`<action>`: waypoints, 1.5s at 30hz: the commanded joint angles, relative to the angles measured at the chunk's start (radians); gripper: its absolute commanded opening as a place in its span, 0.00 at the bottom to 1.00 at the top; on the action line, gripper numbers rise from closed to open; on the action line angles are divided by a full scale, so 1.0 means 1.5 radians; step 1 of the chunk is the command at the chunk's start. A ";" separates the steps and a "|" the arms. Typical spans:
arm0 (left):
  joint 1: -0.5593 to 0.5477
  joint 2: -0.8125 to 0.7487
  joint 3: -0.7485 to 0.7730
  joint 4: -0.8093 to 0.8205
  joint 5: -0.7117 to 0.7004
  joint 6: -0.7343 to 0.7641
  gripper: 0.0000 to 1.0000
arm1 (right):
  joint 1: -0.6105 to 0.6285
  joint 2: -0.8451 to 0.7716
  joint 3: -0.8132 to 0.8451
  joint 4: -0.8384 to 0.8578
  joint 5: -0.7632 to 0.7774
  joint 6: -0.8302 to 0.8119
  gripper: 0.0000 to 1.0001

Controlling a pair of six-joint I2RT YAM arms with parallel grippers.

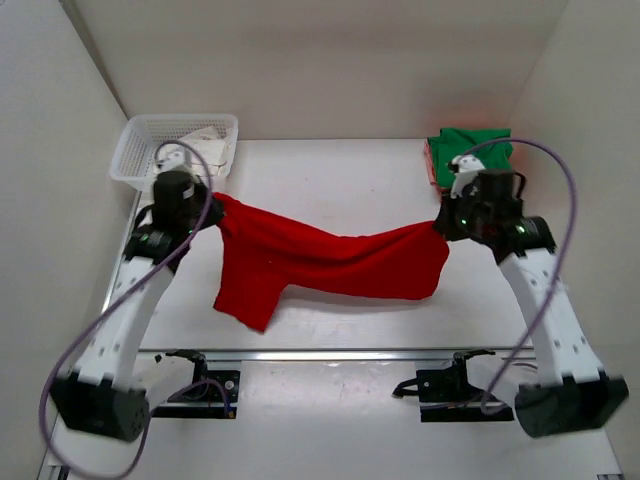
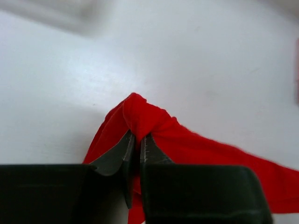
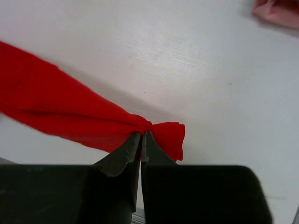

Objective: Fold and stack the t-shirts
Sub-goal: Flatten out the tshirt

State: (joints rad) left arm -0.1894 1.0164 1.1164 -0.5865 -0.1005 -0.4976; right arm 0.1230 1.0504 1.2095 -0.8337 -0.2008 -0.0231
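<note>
1. The red shirt (image 1: 330,262) stretches side to side across the table (image 1: 330,175), barring the way from near to far.
2. Open tabletop lies behind it, between the basket (image 1: 135,150) far left and the green shirt (image 1: 472,146) far right.

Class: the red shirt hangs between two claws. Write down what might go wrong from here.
1. The left claw and right claw each pinch only a small bunched tip of the red shirt; the cloth may slip free.
2. The shirt sags twisted in the middle, so it may land creased, not flat.
3. The right claw sits near the green shirt and might nudge it.
</note>
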 commanded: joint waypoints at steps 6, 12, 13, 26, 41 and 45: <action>0.033 0.301 0.050 0.138 -0.009 0.033 0.65 | -0.056 0.286 0.019 0.212 0.068 0.011 0.34; 0.036 0.253 0.048 0.019 -0.018 0.098 0.67 | -0.081 0.258 0.007 0.199 0.134 0.063 0.55; 0.034 0.245 0.037 0.003 -0.012 0.104 0.67 | -0.081 0.255 -0.001 0.184 0.134 0.076 0.51; 0.011 0.114 -0.258 -0.018 -0.032 0.098 0.63 | -0.081 0.046 -0.251 0.146 0.111 0.149 0.47; -0.010 0.183 -0.274 -0.014 0.003 0.099 0.71 | -0.120 0.031 -0.298 0.152 0.089 0.147 0.47; -0.006 0.203 -0.274 -0.028 0.001 0.115 0.60 | -0.128 0.024 -0.299 0.147 0.082 0.144 0.47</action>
State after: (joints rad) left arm -0.2001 1.3148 0.6827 -0.6044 -0.1040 -0.3500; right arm -0.0566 1.1152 0.7647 -0.6350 -0.0628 0.1947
